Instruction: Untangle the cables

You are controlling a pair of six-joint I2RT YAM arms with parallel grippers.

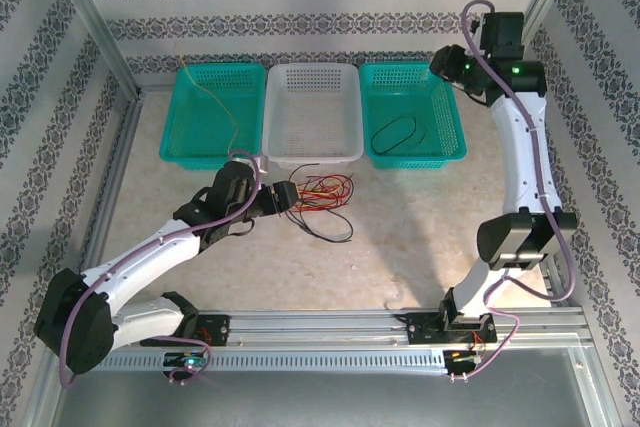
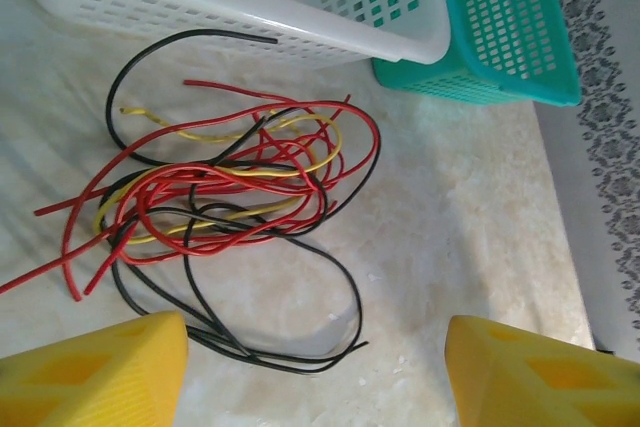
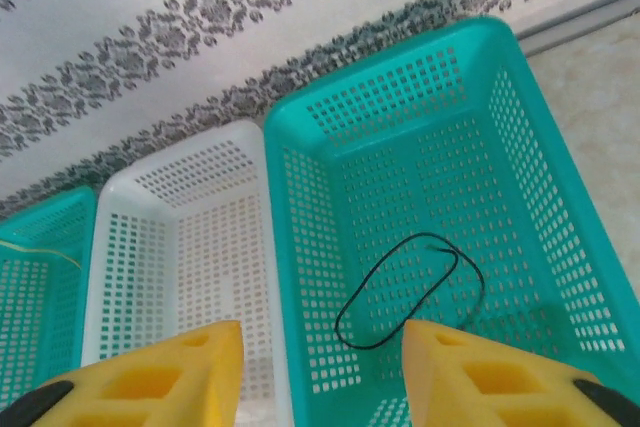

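Note:
A tangle of red, yellow and black cables (image 1: 318, 195) lies on the table just in front of the white basket (image 1: 314, 147); in the left wrist view the tangle (image 2: 230, 182) sits ahead of the fingers. My left gripper (image 1: 283, 197) is held well above the table by the tangle's left end, open, nothing between its yellow fingers (image 2: 95, 372). One black cable (image 1: 396, 133) lies looped in the right teal basket (image 1: 452, 107), and the loop (image 3: 405, 292) shows below my right gripper (image 3: 320, 372). A yellow cable (image 1: 215, 102) lies in the left teal basket (image 1: 180, 112). My right gripper (image 1: 442, 65) hangs high over the right basket, open and empty.
Three baskets stand in a row at the back of the table. Metal frame posts and patterned walls close in the sides and back. The arm bases sit on a rail at the near edge.

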